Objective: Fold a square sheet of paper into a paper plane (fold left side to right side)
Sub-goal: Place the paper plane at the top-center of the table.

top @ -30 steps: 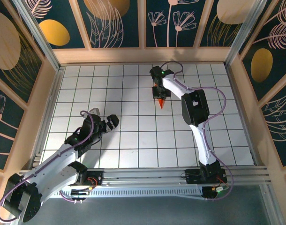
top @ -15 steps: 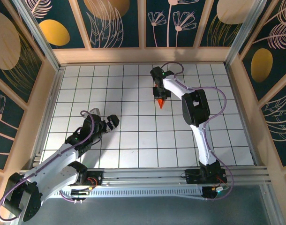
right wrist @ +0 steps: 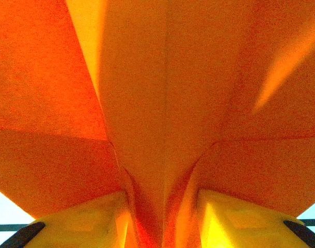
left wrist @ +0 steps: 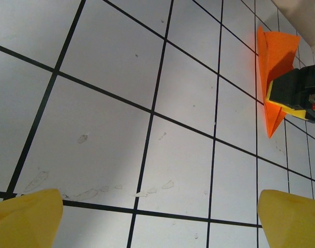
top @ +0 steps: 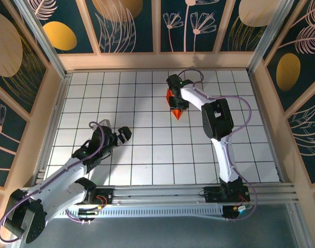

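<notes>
White arms (top: pixel 225 160), purple cables (top: pixel 247 114), yellow fingertips (left wrist: pixel 28 217)

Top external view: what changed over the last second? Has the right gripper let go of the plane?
Yes. The right gripper has opened partway around the paper plane, its centre fold loose between the fingers. It has stayed in place but seems to have turned a little, so orange wing now shows on its left side where before only the tip showed. The left gripper stays open and parked where it was, apart from the plane.

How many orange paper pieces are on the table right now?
1. The paper plane is between the right tool's parted fingers, over the far middle of the table.
</notes>
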Motion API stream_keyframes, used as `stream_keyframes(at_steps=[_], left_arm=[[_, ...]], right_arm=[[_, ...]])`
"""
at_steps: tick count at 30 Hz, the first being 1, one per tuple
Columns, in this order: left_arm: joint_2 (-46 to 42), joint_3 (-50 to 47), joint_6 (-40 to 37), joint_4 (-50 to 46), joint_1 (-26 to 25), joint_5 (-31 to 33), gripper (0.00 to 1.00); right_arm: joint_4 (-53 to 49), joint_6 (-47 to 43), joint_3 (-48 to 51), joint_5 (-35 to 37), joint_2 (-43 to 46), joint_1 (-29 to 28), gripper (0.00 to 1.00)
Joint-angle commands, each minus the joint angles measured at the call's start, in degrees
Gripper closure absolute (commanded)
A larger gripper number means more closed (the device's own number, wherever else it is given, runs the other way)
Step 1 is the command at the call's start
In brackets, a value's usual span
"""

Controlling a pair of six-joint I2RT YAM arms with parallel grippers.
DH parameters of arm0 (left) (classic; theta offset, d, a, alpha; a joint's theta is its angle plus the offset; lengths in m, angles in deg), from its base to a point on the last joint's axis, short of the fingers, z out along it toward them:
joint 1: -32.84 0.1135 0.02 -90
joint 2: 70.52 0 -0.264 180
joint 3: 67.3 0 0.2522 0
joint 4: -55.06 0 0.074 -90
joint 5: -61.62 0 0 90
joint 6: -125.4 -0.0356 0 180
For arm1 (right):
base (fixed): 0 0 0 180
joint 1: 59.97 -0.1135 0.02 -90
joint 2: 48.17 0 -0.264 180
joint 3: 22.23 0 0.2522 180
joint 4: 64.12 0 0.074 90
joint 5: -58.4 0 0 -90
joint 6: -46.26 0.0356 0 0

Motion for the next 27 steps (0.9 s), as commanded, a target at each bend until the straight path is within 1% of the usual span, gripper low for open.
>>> stream_keyframes(at_steps=[1, 12, 17, 21, 24, 27], left_arm=[[0.72, 1.24, -0.74, -0.22, 0.36, 0.25, 0.03], [3.88, 4.54, -2.38, 0.34, 0.41, 0.53, 0.03], [4.17, 5.38, -2.57, 0.66, 0.36, 0.74, 0.03], [4.01, 5.86, -2.77, 0.86, 0.36, 1.34, 0.02], [4.08, 6.97, -3.63, 0.57, 0.44, 2.86, 0.01], [4.34, 9.58, -6.08, -1.57, 0.61, 6.83, 0.01]], right_arm=[[-0.36, -0.31, 1.17, -1.02, 2.80, -0.04, 0.59], [-1.46, -0.62, 1.33, -0.46, 4.97, -0.69, 0.59], [-0.89, -0.75, 2.90, -0.44, 6.80, -1.04, 0.59], [-1.00, -1.14, 3.85, -0.11, 8.79, -1.57, 0.54], [-1.20, -1.73, 5.00, 0.68, 11.82, -2.23, 0.50], [-0.21, -2.77, 8.66, 4.28, 17.52, -2.22, 0.42]])
